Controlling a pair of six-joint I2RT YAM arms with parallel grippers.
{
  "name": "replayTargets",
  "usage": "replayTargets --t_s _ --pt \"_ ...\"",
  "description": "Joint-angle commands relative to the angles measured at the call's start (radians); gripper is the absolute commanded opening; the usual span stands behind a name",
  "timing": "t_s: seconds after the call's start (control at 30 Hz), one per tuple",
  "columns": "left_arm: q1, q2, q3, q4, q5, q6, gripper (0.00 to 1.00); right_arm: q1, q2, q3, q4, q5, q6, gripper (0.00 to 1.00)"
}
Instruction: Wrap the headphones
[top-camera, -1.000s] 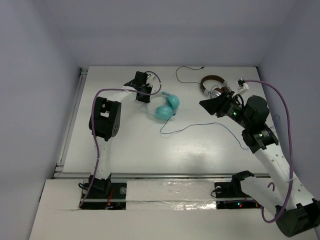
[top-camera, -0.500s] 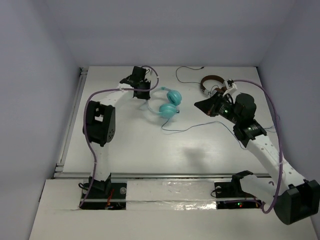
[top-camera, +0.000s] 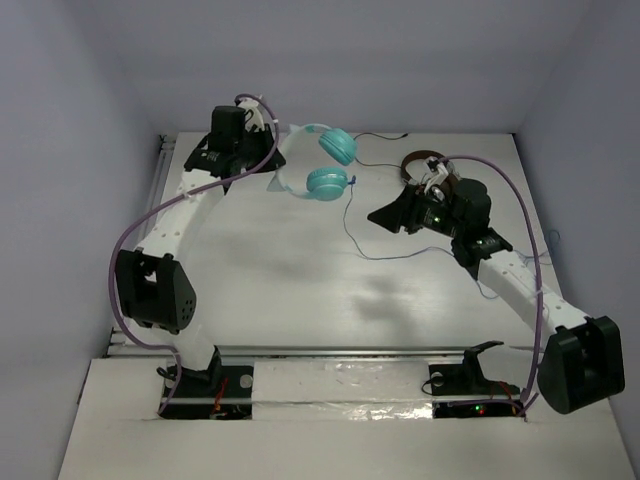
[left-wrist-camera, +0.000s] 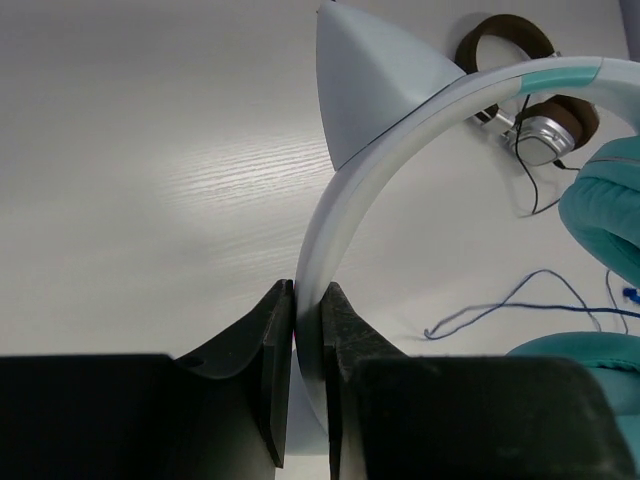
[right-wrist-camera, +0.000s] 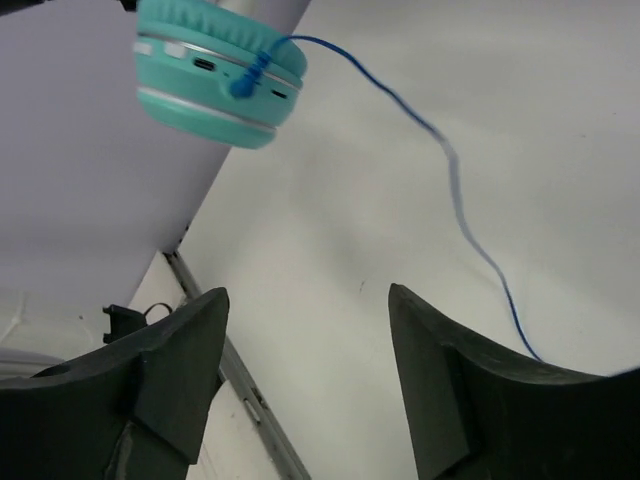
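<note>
Over white table | headphones held aloft | lilac walls

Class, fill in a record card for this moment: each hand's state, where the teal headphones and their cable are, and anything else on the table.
Left hand: shut on the white-and-light-blue headband of the teal over-ear headphones
Headphones position: held up off the white table
Thin blue cable: plugged into one ear cup, trailing to the table, unwrapped
Right hand: open, empty, near the cable
Also present: brown-and-silver headphones on the table
</note>
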Motion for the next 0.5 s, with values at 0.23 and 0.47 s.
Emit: replayTargets --t_s 0.23,0.47 --pt "0.058 -0.167 0.039 0.064 0.177 -0.138 0.0 0.015 0.143 0.081 0.171 -0.051 -0.12 0.79" --pt "0.069 -0.18 0.138 0.07 0.214 -0.173 0.0 0.026 0.245 0.084 0.208 -0.022 -0.178 0.79"
